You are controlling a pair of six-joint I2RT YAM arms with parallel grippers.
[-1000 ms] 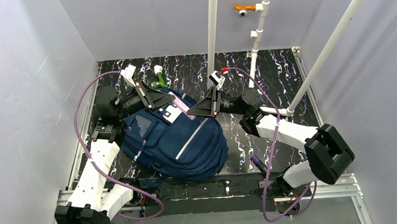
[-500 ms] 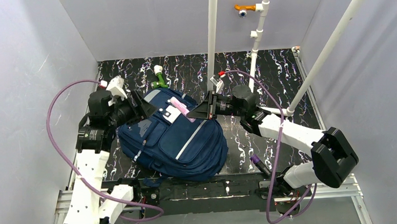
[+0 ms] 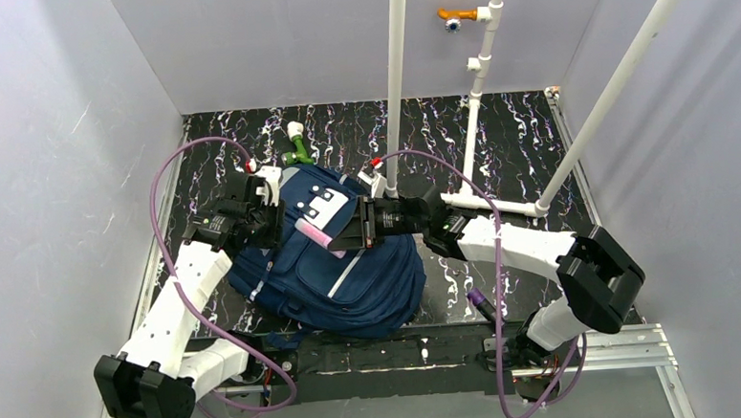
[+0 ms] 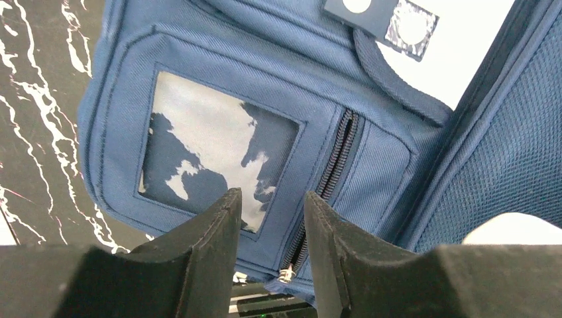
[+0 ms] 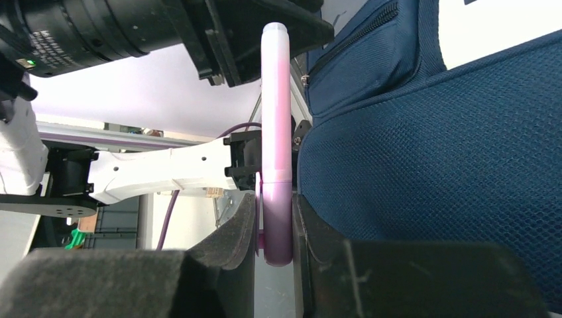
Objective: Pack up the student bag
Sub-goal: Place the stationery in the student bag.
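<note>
The navy student bag (image 3: 356, 277) lies flat in the middle of the table. My right gripper (image 3: 336, 238) hovers over its upper part, shut on a pink marker (image 3: 311, 233) that sticks out toward the left arm. The right wrist view shows the marker (image 5: 276, 119) upright between the jaws of that gripper (image 5: 275, 225), beside the bag's mesh fabric (image 5: 431, 152). My left gripper (image 3: 273, 218) is at the bag's left side. It (image 4: 272, 212) stands open, holding nothing, above the front pocket's zipper (image 4: 331, 172) and the clear window (image 4: 205, 146).
A green and white object (image 3: 296, 146) lies behind the bag. A dark purple marker (image 3: 480, 305) rests near the table's front edge, right of the bag. White pipes (image 3: 396, 74) rise at the back. Grey walls close in on both sides.
The left gripper let go of the pink marker, swung out left and came back over the front pocket. The right gripper carried the marker left and nearer across the bag.
</note>
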